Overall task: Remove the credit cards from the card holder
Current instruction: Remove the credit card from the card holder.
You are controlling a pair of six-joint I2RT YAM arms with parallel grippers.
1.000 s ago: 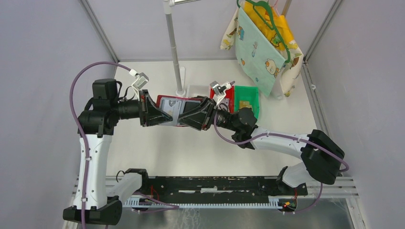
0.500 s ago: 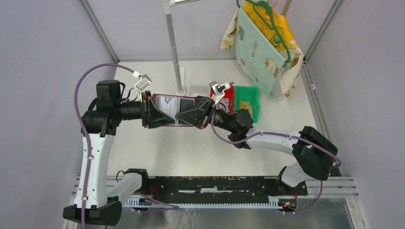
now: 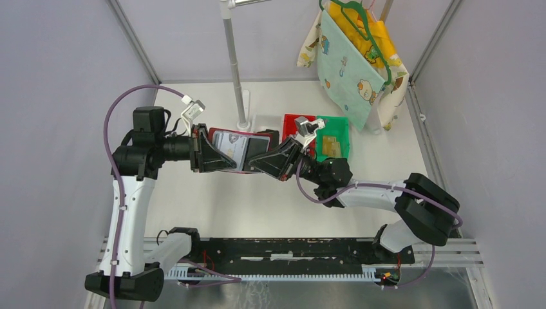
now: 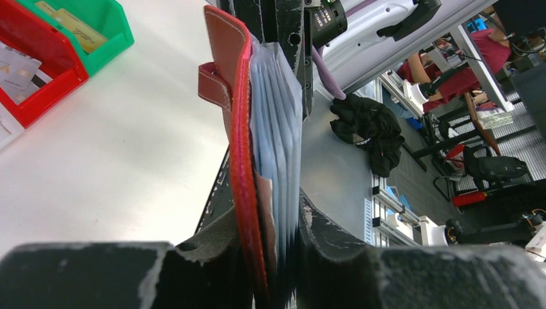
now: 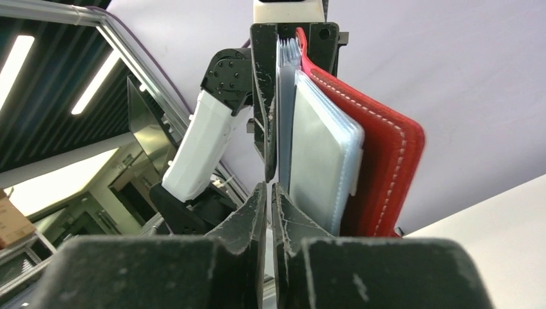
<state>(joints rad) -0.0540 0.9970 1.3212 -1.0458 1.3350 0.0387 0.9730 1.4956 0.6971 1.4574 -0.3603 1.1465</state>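
The left end effector (image 4: 265, 235) clamps the red card holder (image 4: 239, 116) on edge above the tabletop (image 3: 257, 206). The holder's clear sleeves (image 5: 322, 161) fan toward the right end effector (image 5: 270, 196). Its jaws are narrow, almost touching, at the sleeves' edge; whether they pinch one I cannot tell. Past it, a green bin (image 3: 333, 136) holds a tan credit card (image 3: 331, 143). A red bin (image 3: 295, 121) sits alongside, partly covered by the right wrist. Only the left wrist view shows pale cards (image 4: 13, 61) inside it. A pole (image 3: 235, 71) stands behind the holder.

A red bin (image 3: 291, 121) touches a green bin (image 3: 336, 123) near a pole (image 3: 233, 64).
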